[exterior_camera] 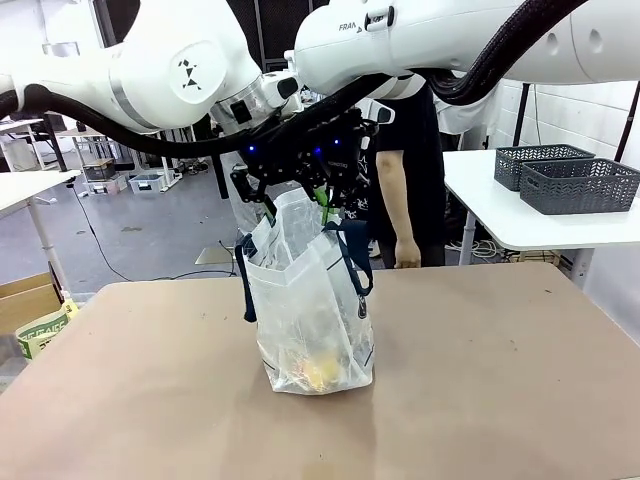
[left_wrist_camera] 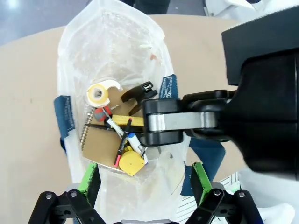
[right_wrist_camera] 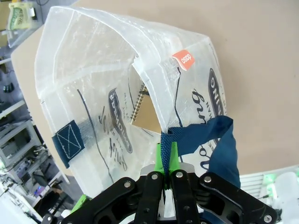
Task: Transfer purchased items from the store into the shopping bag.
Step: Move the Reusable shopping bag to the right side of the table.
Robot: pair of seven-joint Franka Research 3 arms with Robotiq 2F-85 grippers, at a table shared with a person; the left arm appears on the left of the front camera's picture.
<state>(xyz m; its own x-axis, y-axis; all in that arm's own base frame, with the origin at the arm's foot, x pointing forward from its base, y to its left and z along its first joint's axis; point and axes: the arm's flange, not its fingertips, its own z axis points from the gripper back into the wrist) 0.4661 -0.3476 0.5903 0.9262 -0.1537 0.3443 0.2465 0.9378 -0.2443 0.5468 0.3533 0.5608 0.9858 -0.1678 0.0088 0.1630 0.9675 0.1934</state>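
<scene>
So the shopping bag (exterior_camera: 310, 320) is standing upright mid-desk (exterior_camera: 500, 380), with the purchased items (left_wrist_camera: 117, 135) sitting in its bottom: tape roll (left_wrist_camera: 99, 94), notebook (left_wrist_camera: 100, 144), pens (left_wrist_camera: 122, 140). The right fingers (right_wrist_camera: 174, 158) are clenching a navy handle (right_wrist_camera: 219, 140) at the bag's 12 o'clock in the front view. The left fingers (left_wrist_camera: 90, 179) are hanging spread wide, released, just over its open mouth.
</scene>
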